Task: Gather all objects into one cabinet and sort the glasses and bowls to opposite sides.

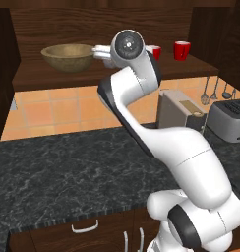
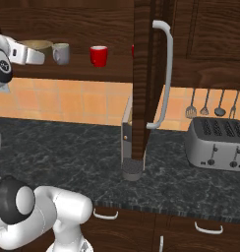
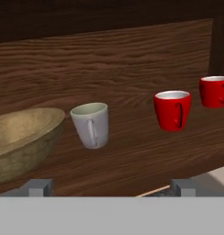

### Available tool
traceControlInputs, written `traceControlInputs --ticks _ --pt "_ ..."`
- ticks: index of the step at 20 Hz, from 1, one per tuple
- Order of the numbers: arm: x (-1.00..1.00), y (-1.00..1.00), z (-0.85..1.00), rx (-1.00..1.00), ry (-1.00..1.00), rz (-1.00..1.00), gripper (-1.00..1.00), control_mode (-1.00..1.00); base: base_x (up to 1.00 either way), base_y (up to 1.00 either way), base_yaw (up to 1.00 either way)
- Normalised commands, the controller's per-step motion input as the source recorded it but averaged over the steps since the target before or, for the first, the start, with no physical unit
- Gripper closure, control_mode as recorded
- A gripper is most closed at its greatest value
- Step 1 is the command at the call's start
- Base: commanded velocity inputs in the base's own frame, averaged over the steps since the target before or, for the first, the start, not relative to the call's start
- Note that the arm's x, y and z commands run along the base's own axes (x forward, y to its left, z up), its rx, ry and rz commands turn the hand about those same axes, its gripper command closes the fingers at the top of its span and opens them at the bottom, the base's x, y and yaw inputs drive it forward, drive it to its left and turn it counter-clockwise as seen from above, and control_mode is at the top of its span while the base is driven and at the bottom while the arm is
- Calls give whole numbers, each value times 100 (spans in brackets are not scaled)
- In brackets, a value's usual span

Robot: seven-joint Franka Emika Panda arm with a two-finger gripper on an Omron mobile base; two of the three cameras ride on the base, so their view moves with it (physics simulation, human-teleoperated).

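The dark wooden cabinet (image 1: 53,78) stands open, and its shelf holds everything. A wide tan bowl (image 3: 22,137) (image 1: 68,56) sits at the left end. Just right of it stands a pale grey cup (image 3: 91,125) (image 2: 61,53). Further right are two red cups, one (image 3: 172,110) (image 2: 98,55) mid-shelf and one (image 3: 215,92) (image 1: 181,50) beyond it. My gripper (image 3: 110,186) hovers in front of the shelf, facing the grey cup and a short way from it. It is open, its fingertips (image 3: 38,187) spread wide with nothing between them.
The open cabinet door (image 2: 141,74) with its silver bar handle (image 2: 164,74) hangs to the right of the shelf. On the dark stone counter (image 1: 68,172) below stand a silver toaster (image 2: 215,142) and a grey box-like appliance (image 1: 178,110). Utensils (image 2: 210,106) hang on the tiled wall.
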Motion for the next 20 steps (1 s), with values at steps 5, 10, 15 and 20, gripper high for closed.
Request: traceControlInputs --ticks 5,10,15,20 --pt "2 0 -23 2 -1 0 -100 -100 0 0 0" --pt "14 4 -3 0 0 0 -100 -100 0 0 0" --pt "12 0 0 0 0 0 -100 -100 0 0 0" --pt "15 3 0 0 0 0 -100 -100 0 0 0"
